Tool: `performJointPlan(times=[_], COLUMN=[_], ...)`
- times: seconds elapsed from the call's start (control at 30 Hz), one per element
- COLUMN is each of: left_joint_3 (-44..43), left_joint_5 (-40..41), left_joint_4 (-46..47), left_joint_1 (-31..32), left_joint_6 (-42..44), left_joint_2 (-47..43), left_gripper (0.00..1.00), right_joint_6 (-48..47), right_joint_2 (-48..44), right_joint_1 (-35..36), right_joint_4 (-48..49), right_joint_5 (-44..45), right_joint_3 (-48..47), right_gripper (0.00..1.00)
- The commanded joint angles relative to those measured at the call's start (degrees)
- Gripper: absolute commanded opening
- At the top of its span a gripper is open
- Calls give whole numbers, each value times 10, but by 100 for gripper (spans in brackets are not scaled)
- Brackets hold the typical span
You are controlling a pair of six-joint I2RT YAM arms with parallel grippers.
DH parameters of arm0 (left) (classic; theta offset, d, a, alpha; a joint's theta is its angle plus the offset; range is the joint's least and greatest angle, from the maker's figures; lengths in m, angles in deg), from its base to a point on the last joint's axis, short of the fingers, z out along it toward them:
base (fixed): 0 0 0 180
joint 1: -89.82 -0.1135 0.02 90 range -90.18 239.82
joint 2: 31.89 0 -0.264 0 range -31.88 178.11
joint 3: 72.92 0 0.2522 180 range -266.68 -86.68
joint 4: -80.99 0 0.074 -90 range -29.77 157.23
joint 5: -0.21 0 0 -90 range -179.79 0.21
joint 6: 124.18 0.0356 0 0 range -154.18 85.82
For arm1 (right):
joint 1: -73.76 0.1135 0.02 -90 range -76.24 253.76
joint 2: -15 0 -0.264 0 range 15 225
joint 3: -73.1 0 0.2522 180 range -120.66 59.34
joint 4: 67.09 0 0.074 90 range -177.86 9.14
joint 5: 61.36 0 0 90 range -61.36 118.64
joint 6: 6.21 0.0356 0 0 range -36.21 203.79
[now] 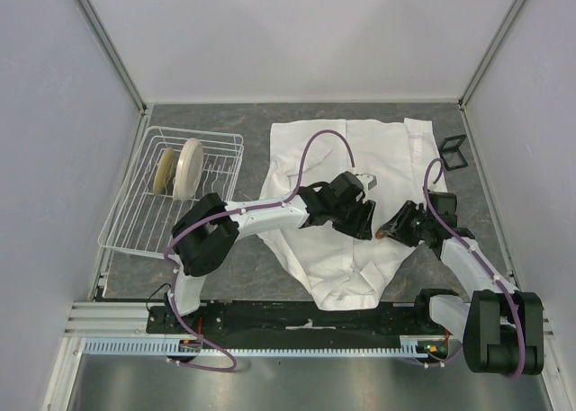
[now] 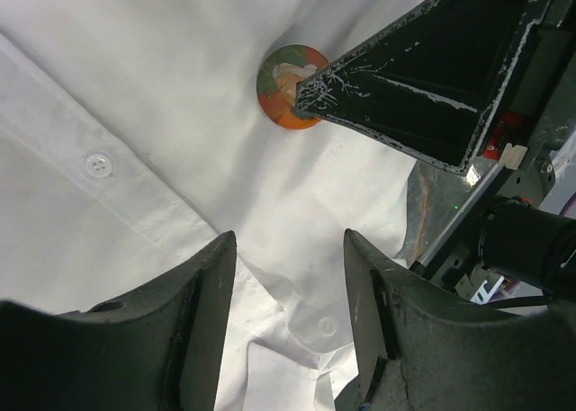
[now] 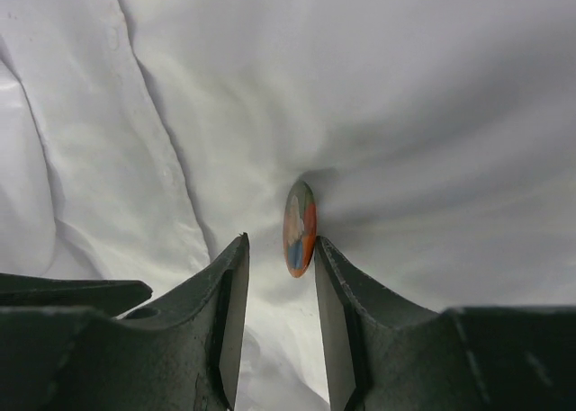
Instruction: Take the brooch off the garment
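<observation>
Brooch (image 3: 300, 228) edge-on between right jaws' tips — narrow gap, unclamped; left jaws apart, empty.

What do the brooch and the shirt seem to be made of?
The brooch: perhaps painted metal or plastic; a thin rigid disc with orange, green and pale patches. The shirt: thin woven cloth, likely cotton, matte white; it wrinkles softly and has a stitched button band.

Light's bright and even from overhead, so only soft shadows land on the desk (image 1: 256, 281). Up close the white garment (image 2: 162, 69) is nearly blown out, while the right tool (image 3: 281, 245) looks dark and a bit soft-focus.
</observation>
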Motion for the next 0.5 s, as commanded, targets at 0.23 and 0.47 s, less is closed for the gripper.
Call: performJointPlan(times=[0.23, 0.47], left_joint_3=[-31, -67], left_joint_5=[18, 9], left_joint_4=[10, 13], left_joint_1=[10, 14], left_joint_6=[41, 34], left_joint_2=[3, 42], left_gripper=[49, 45], right_joint_6=[-12, -5], right_joint_2=[6, 13], right_joint_1=[-1, -1], right_joint_4=[48, 56], right_joint_5=[-62, -74], right_joint_3=[-7, -2], right_gripper=[42, 40])
